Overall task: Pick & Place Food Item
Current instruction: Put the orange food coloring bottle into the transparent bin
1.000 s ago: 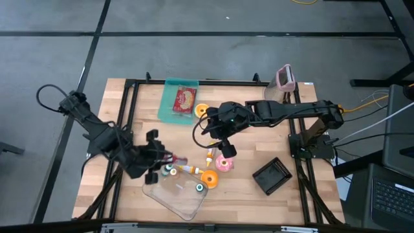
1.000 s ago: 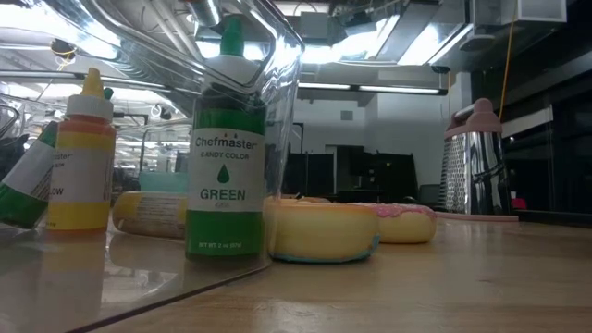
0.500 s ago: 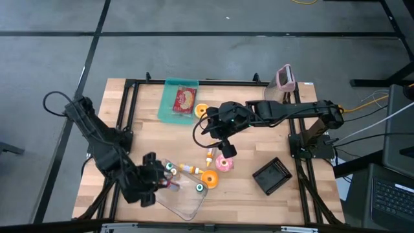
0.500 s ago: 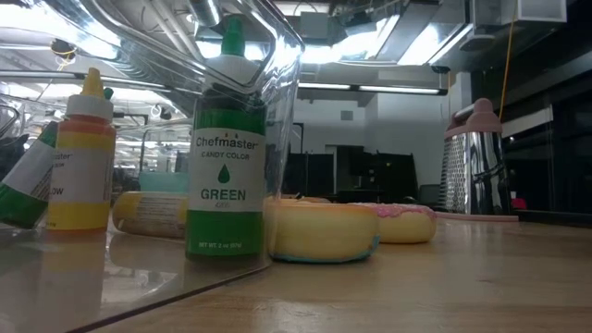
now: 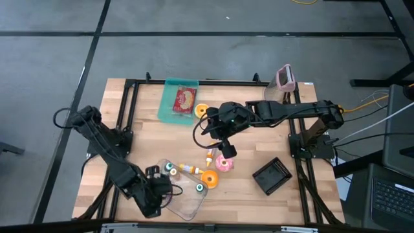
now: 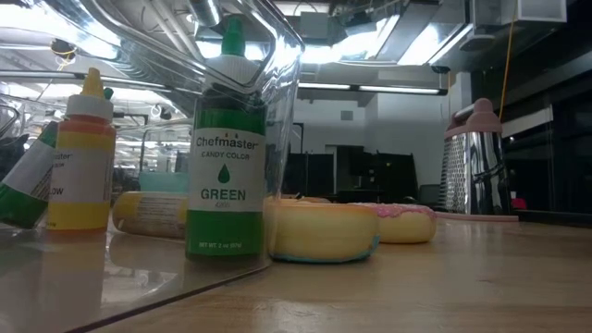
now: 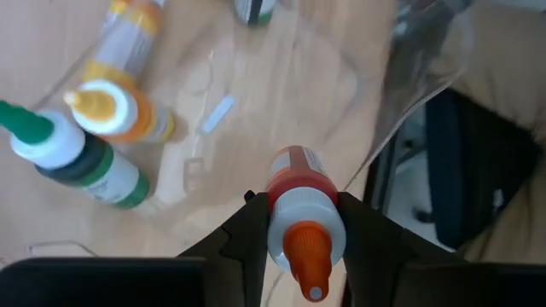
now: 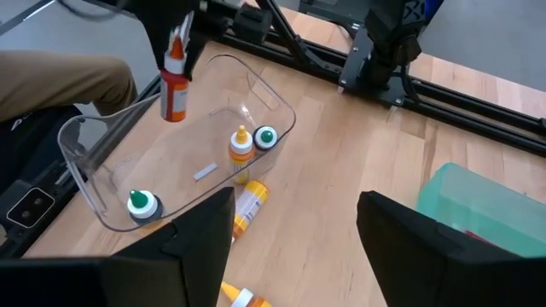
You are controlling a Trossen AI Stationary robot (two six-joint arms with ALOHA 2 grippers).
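Dangling red bottle, seemingly orange-capped

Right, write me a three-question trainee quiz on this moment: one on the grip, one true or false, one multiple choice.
1. What does the left gripper hold?
2. True or false: the right gripper is shut on a doughnut.
3. The green-capped bottle nearest the low camera stands: A) tipped on its side, B) upright in the clear tray, C) on the green board.

Key:
1. A red bottle with an orange tip, clamped between its fingers above the tray.
2. False: its fingers stand wide apart with nothing between them, above the table's middle.
3. B.
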